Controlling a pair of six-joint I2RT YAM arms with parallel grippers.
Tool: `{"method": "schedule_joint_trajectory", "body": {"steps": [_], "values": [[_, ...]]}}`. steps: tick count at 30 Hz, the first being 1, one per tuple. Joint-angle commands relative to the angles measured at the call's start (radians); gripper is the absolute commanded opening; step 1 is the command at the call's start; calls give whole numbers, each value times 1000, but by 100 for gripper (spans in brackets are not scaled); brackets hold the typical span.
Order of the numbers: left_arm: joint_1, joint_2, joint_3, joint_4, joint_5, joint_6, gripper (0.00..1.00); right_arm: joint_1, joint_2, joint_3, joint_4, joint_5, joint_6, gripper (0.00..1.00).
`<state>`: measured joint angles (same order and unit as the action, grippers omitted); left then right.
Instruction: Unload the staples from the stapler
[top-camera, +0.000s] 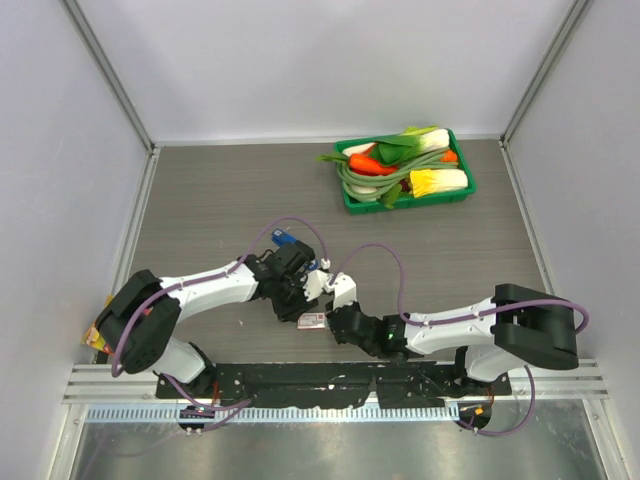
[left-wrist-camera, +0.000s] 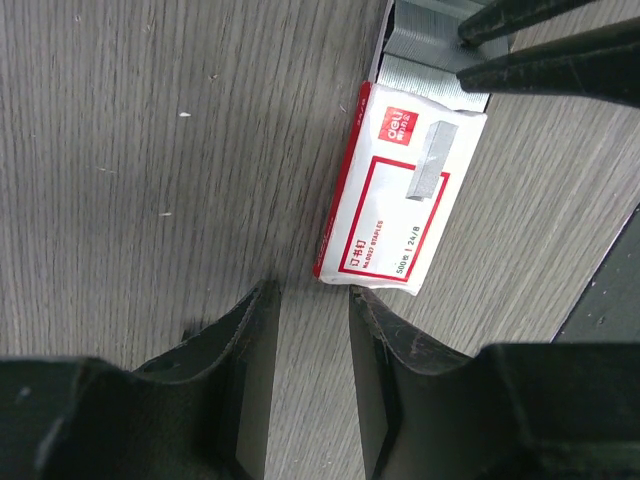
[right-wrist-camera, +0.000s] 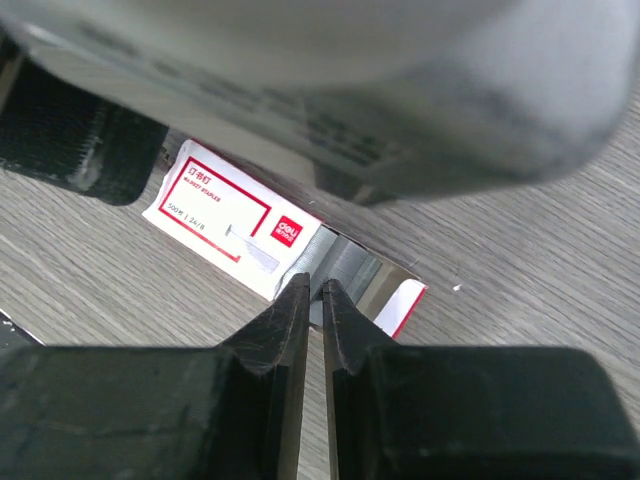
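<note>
Right wrist view: right tool (right-wrist-camera: 310, 295) stands nearly closed, only a thin slit between its tips, directly over the staples (right-wrist-camera: 348, 270) in the pulled-out tray of the red-and-white staple box (right-wrist-camera: 225, 215). Whether a strip is pinched cannot be told. Left tool (left-wrist-camera: 312, 300) is open and empty, just off the box's closed end, with bare bench (left-wrist-camera: 150, 150) showing in its gap. Judged step: handling a strip at the tray. Keep your right tool's tips low and square to the strip. Move slowly so the light box does not skid, and brace its closed end with the left tool if it does. Stapler (top-camera: 283, 238): probably the small blue item behind the left wrist in the top view, apart from both tools; too small to confirm.
</note>
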<state>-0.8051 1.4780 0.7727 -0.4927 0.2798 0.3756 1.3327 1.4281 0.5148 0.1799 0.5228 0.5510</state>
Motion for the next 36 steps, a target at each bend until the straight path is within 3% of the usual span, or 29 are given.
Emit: {"method": "schedule_joint_trajectory", "body": {"steps": [1, 20, 27, 36], "values": [[-5, -24, -9, 39, 7, 14, 38, -3, 11, 36, 32, -14, -16, 16], [-6, -27, -7, 40, 4, 13, 38, -7, 29, 30, 23, -10, -11, 16], [-6, -28, -10, 37, 2, 19, 37, -6, 29, 53, -95, 31, -6, 14], [12, -48, -4, 46, -1, 8, 37, -4, 43, 60, -97, 13, -5, 17]]}}
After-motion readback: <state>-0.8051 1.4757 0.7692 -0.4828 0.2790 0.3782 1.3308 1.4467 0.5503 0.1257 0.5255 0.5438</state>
